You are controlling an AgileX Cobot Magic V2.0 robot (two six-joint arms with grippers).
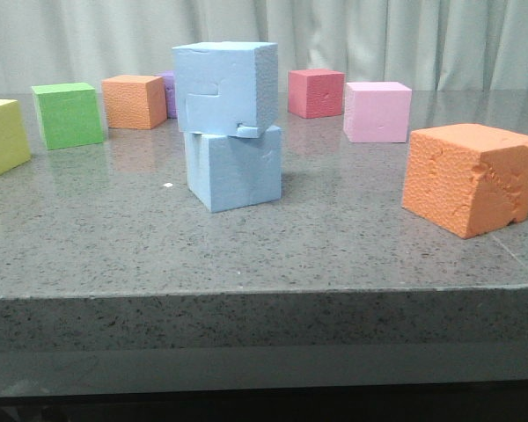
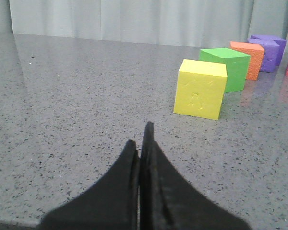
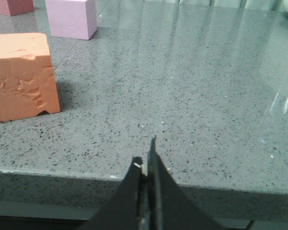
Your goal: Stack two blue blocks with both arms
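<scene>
Right gripper [image 3: 148,160] closed, empty, at table [image 3: 192,96] edge; left gripper [image 2: 140,143] closed, empty; bare granite ahead. Blue blocks [image 1: 229,127] stacked.

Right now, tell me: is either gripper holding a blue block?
No: both blue blocks stand stacked on the table, untouched.

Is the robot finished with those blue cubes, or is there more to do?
It looks finished. The upper blue block sits on the lower blue block, slightly twisted and overhanging, yet standing with nothing touching it. Nothing is in hand: the left tool and right tool are both shut, empty and away from the stack. Nothing seems left.
</scene>
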